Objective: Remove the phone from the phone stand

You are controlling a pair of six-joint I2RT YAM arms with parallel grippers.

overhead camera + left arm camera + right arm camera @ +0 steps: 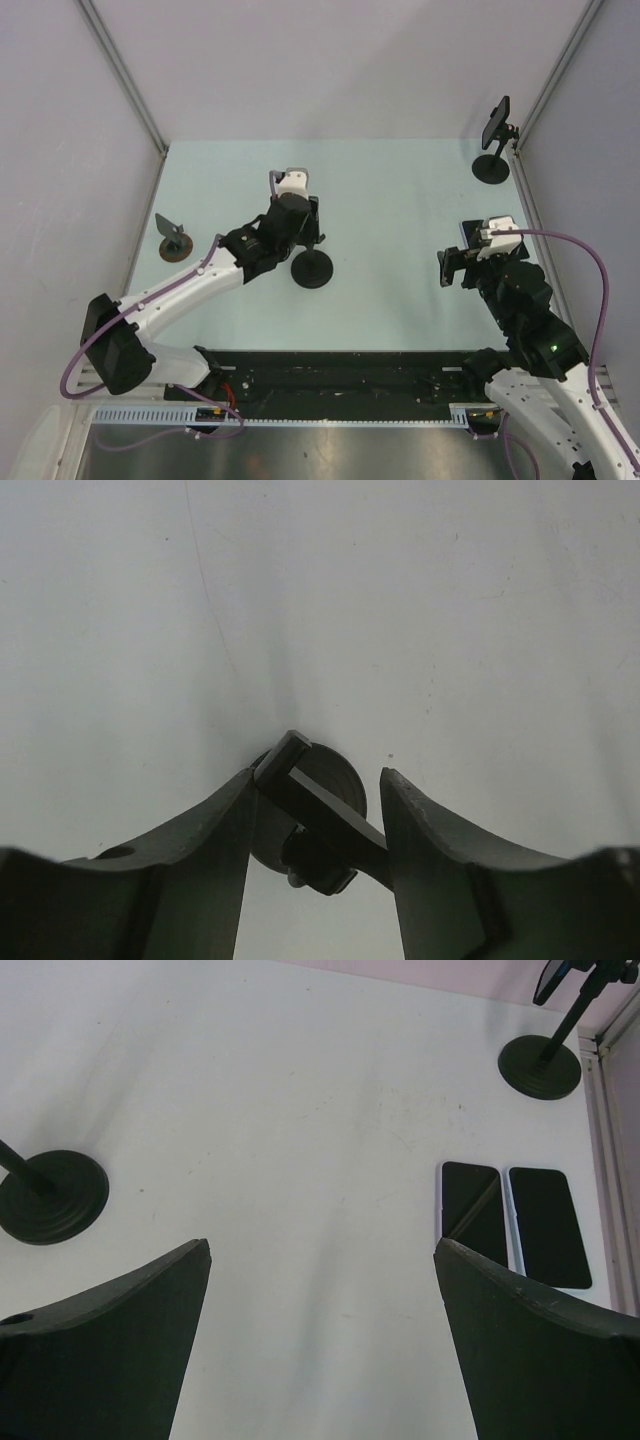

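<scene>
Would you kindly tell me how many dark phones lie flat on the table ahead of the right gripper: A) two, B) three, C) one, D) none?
A: the right wrist view shows a dark rectangular phone and a second phone lying side by side on the white table, beyond the open right gripper.

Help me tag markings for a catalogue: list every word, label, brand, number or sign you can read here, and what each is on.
No text can be read in any view.
Flat phones: screens dark, no marks.
Mounted phone: too small to tell.
Middle stand, far stand: no labels show.
</scene>
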